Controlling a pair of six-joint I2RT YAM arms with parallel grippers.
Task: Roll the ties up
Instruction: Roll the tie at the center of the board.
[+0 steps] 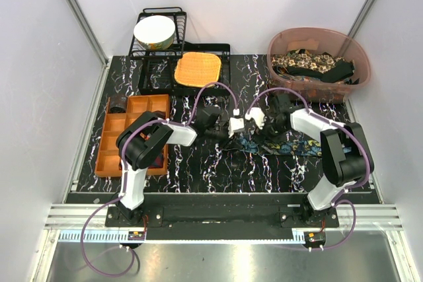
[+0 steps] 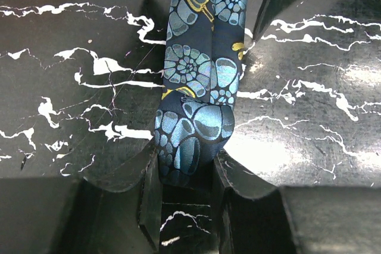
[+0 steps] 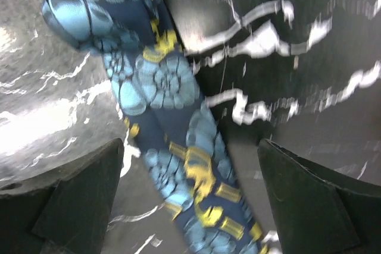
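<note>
As it lies limp mid-table from above, the blue tie [image 1: 285, 147] looks light and slippery; left wrist: left gripper [image 2: 187, 176] clamped on its folded end, the sensible hold; right wrist: right gripper [image 3: 190, 173] spread wide, straddling it

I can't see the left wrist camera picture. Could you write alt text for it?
A dark blue tie printed with teal shells and yellow shapes has its folded end pinched in the left end effector at the bottom of the frame. It runs up and out of the top edge over a glossy black table with white veins.
</note>
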